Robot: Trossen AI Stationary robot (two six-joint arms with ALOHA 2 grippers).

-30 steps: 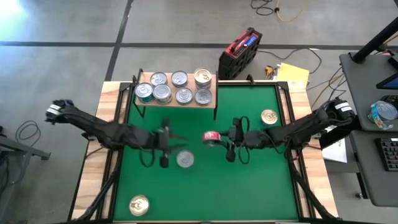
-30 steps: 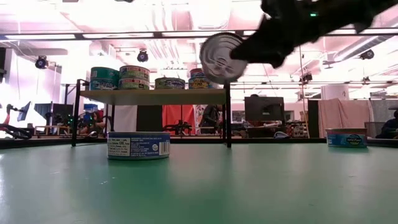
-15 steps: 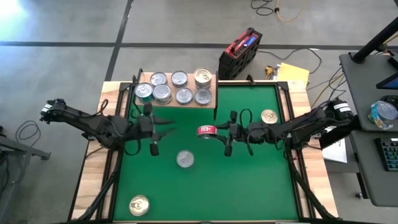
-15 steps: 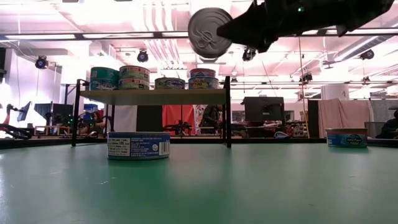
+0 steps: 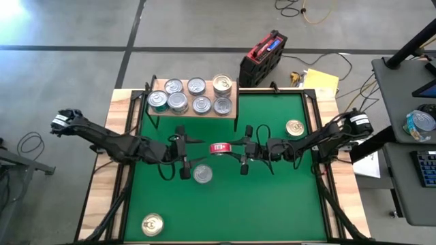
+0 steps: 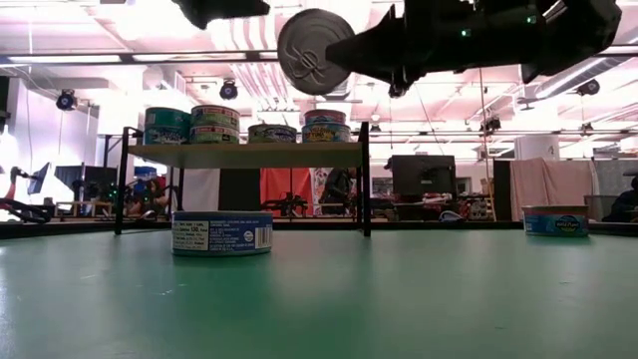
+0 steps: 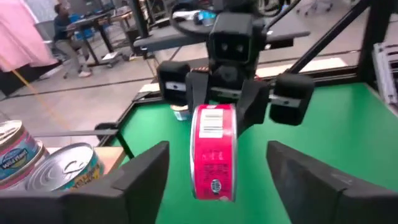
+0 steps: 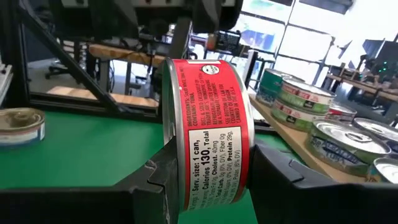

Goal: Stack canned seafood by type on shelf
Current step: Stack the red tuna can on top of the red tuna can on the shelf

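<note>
Holding the red-sided tin on edge above the green mat, just in front of the shelf, the right claw pinches it by its flat faces. The left claw faces it, spread wide. Risk: the upright tin slips or rolls free during a handover, or clips the shelf's stacked tins.

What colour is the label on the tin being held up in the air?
Red, with white print, on the held tin; the right wrist view shows it best.
</note>
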